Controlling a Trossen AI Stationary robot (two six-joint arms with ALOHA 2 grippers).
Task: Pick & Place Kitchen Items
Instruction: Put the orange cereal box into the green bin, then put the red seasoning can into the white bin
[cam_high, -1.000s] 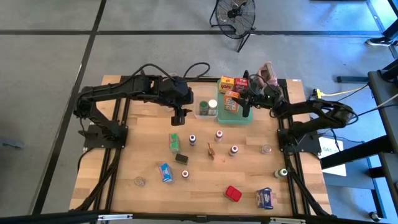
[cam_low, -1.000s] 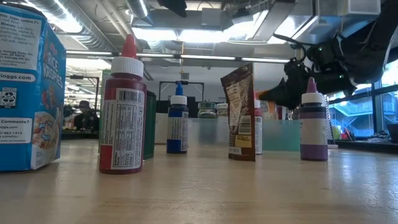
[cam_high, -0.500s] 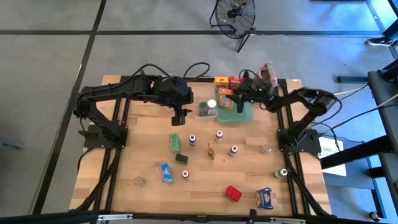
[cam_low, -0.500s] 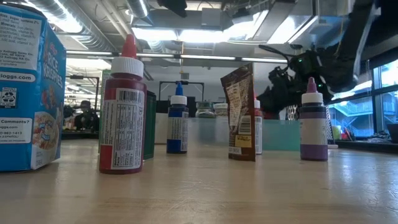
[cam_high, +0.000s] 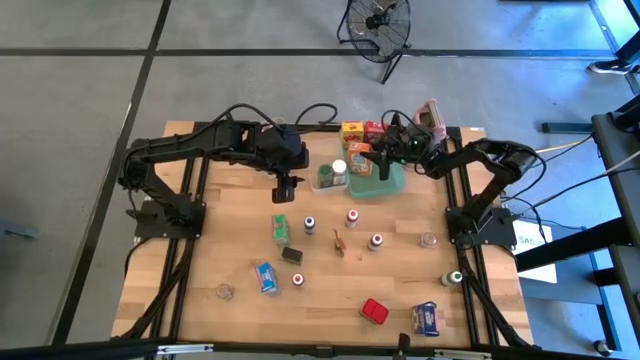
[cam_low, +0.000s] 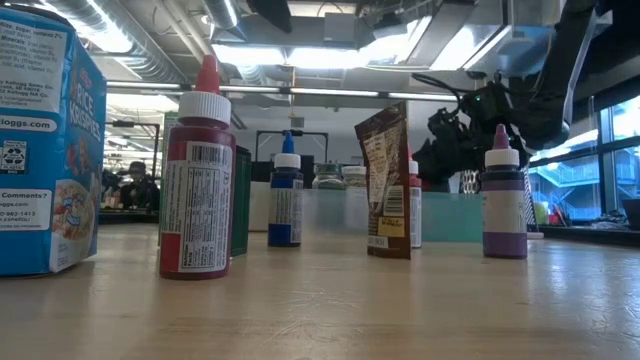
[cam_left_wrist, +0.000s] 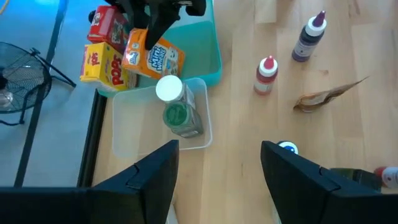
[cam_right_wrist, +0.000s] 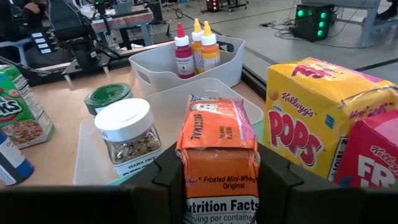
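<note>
High view: a wooden counter (cam_high: 330, 290) seen from above, with a dark arm at each side. The right gripper (cam_high: 383, 163) hangs over the teal tray (cam_high: 395, 185) at the far edge, pinching an orange cereal box (cam_high: 361, 158) between its jaws. Just behind stand a yellow box (cam_high: 353, 131) and a red box (cam_high: 375, 131). The left gripper (cam_high: 285, 190) hovers beside a clear bin (cam_high: 326, 183) holding a white-capped jar (cam_high: 340, 168); its jaws are spread and empty. About a dozen items lie loose, well apart: small bottles, a green packet (cam_high: 280, 229), a blue packet (cam_high: 266, 277), a red box (cam_high: 375, 311) and a blue box (cam_high: 426, 319).

Low view: a red bottle (cam_low: 196, 175), blue bottle (cam_low: 285, 195), brown packet (cam_low: 385, 180) and purple bottle (cam_low: 503, 200) stand upright on the counter; a dark arm hangs behind them.

Left wrist view: spread fingers (cam_left_wrist: 149, 177) frame the clear bin with its jar; the other arm holds the orange box over the tray.

Right wrist view: the jaws clamp the orange box's sides; the jar and a green lid (cam_right_wrist: 109, 96) sit in the bin ahead, and three bottles stand in a white bin (cam_right_wrist: 155, 65) beyond.

Judging from this, sorting is partly done; most loose items are left.
</note>
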